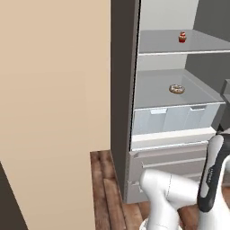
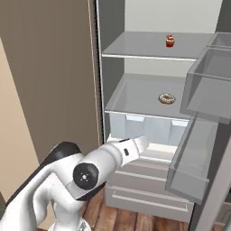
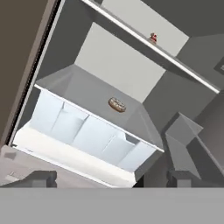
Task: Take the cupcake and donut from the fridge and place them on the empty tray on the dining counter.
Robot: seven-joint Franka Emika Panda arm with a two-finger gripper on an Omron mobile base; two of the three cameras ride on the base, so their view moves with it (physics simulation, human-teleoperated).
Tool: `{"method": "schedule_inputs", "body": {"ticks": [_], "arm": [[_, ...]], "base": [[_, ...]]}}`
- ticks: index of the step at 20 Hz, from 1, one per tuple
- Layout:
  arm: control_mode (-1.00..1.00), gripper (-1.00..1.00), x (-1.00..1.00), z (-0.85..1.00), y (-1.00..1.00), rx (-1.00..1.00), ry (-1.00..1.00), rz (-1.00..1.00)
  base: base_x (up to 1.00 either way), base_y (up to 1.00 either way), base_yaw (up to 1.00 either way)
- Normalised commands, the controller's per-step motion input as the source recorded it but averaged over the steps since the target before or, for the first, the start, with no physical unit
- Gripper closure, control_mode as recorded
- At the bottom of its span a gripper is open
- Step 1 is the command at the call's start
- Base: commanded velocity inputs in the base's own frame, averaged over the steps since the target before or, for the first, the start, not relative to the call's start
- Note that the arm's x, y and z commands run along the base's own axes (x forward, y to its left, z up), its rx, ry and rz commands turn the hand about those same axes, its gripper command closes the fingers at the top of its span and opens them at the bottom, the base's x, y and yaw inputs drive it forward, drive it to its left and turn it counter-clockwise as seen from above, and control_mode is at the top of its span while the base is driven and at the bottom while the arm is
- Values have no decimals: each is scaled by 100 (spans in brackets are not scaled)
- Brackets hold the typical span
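The fridge [image 1: 122, 90] [image 2: 110, 27] stands open in front of me. On its upper shelf sits the tiny cupcake [image 1: 182, 37] [image 2: 169, 41] [image 3: 153, 38], red wrapper with a cherry on top. One shelf lower lies the donut [image 1: 176, 89] [image 2: 166, 98] [image 3: 117, 105], brown with a pale glaze. My gripper [image 3: 109, 178] is open and holds nothing; it is low, in front of the clear drawers, well short of the donut. The tray and the dining counter are out of view.
Clear crisper drawers [image 1: 175, 119] [image 2: 149, 128] sit under the donut's shelf, with grey pull-out drawers [image 1: 166, 157] below. The open door's clear bins [image 2: 205, 85] jut out on the right. A beige wall [image 1: 54, 90] is to the left, above a wooden floor [image 1: 105, 179].
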Motion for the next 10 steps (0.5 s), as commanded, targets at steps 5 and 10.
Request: {"method": "schedule_inputs", "body": {"ticks": [5, 10], "arm": [[-100, -100, 47, 0, -90, -5, 34, -2], [-100, -100, 87, 0, -64, -2, 40, 0]], "base": [[0, 0, 0], [0, 0, 0]]}}
